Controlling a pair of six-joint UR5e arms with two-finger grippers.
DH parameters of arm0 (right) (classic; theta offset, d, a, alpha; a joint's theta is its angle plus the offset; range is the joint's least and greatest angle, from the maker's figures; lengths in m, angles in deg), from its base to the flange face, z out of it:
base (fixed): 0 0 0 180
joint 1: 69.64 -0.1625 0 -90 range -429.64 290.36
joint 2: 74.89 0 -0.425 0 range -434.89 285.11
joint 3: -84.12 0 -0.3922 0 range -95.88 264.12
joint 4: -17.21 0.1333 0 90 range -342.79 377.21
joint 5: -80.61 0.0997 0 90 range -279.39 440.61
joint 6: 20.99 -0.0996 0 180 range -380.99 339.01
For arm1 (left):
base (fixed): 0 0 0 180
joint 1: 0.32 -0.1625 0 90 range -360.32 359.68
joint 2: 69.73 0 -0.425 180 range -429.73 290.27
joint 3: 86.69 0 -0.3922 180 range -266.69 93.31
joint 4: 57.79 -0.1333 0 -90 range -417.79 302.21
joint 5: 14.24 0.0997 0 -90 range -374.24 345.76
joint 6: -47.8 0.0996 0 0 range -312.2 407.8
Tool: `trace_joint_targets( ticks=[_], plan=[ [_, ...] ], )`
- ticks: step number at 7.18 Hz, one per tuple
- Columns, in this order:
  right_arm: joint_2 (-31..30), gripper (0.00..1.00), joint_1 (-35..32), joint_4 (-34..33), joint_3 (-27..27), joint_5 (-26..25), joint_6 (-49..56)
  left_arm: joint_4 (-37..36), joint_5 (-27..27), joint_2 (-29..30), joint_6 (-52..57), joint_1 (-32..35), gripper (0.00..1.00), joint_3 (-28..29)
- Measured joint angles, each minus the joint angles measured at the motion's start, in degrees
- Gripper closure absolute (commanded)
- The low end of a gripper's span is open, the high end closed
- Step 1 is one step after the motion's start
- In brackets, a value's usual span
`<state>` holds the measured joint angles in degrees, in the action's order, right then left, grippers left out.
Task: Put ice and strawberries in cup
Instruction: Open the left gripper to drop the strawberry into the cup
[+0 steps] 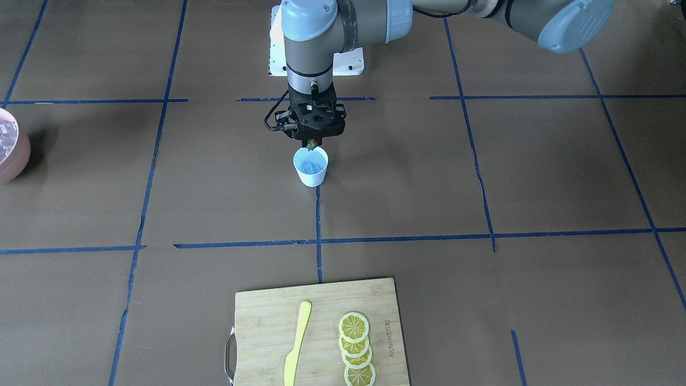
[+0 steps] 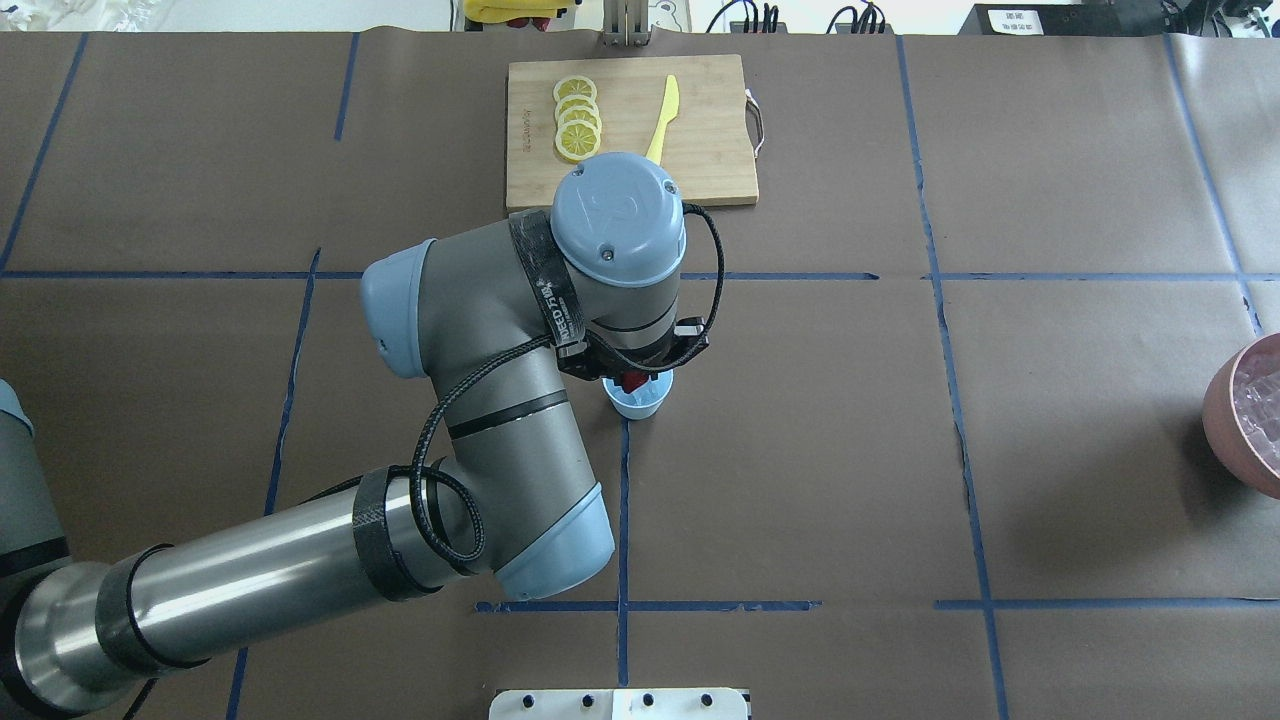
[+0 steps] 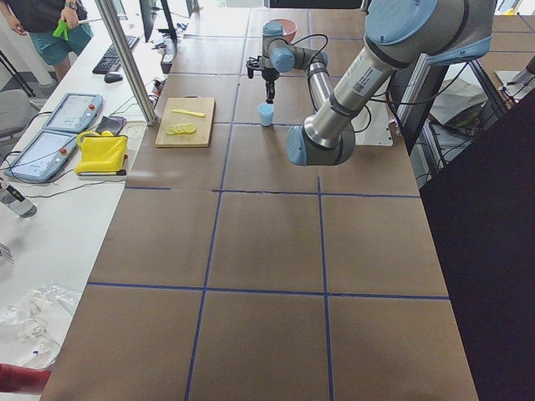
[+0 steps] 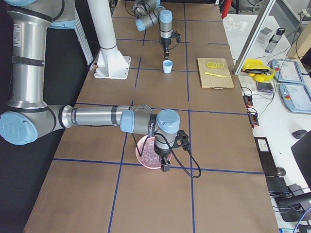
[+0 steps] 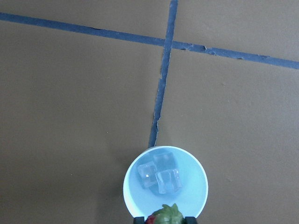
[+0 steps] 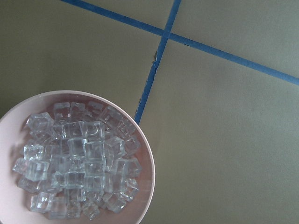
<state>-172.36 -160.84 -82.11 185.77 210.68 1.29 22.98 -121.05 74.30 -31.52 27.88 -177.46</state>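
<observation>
Above cup [image 5: 196, 198], left fingers [image 5: 139, 220] pinch strawberry [image 5: 164, 215]; wrist view shows ice [image 5: 160, 176]; right fingers [image 4: 164, 167] unclear

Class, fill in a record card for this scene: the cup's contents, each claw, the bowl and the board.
Cup: upright, three ice cubes inside
Left claw: shut on a strawberry, just above the cup
Bowl: pink, heaped with more ice cubes
Right claw: over the bowl; open or shut cannot be told
Board: overlapping lemon slices, with a yellow knife beside them
</observation>
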Motion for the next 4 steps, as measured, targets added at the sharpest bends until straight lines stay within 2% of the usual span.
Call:
trace_joint_targets(
  ticks=[1, 2, 4],
  plan=[
    [0.0, 0.00, 0.0, 0.0, 0.0, 0.0, 0.0, 0.0, 0.0, 0.0, 0.2, 0.0, 0.26, 0.0],
    [0.0, 0.00, 0.0, 0.0, 0.0, 0.0, 0.0, 0.0, -0.1, 0.0, 0.4, 0.0, 0.00, -0.1],
    [0.0, 0.00, 0.0, 0.0, 0.0, 0.0, 0.0, 0.0, -0.1, -0.1, 0.8, 0.0, 0.00, -0.3]
  ],
)
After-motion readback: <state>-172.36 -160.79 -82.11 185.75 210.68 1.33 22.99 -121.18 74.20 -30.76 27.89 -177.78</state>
